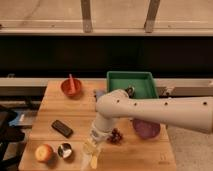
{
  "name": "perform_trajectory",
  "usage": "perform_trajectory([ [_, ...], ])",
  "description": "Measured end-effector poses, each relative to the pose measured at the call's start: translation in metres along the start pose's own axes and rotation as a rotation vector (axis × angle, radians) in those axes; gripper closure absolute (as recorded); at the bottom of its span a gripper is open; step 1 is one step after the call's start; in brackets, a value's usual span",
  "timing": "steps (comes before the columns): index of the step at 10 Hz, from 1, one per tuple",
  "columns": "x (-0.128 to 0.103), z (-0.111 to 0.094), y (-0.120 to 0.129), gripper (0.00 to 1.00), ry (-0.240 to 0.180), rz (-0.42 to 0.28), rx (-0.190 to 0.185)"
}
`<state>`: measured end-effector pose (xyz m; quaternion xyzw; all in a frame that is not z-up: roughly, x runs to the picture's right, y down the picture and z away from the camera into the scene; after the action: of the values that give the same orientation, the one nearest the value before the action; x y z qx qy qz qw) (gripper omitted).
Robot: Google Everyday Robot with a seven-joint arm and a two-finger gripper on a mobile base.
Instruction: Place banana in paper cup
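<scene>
The white robot arm [150, 111] reaches in from the right side and bends down over the front of the light wooden table [80, 107]. The claw [94, 145] hangs well above the table near its front edge, just right of the shiny metal cup [64, 150]. The claw's pale yellow fingers point down toward the front edge. Whether the claw is gripping anything, and how far it is opened, cannot be told from this view.

The round red-yellow apple [43, 152] lies just left of the metal cup. A flat black rectangular object [62, 128] lies behind them. A red bowl [71, 86] stands at the rear left, a green rectangular bin [131, 83] at the rear right, and a purple bowl [145, 128] beneath the arm.
</scene>
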<state>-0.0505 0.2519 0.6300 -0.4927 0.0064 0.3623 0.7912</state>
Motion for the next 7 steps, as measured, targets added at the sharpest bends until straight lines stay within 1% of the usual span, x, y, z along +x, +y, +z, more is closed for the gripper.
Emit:
perform_trajectory([
  [2, -0.001, -0.002, 0.000, 0.20, -0.001, -0.002, 0.004],
  [4, -0.001, -0.009, -0.001, 0.20, -0.006, -0.003, 0.021],
  [6, -0.002, -0.025, 0.000, 0.20, -0.021, 0.008, 0.057],
  [7, -0.002, -0.040, -0.001, 0.20, -0.040, 0.021, 0.090],
])
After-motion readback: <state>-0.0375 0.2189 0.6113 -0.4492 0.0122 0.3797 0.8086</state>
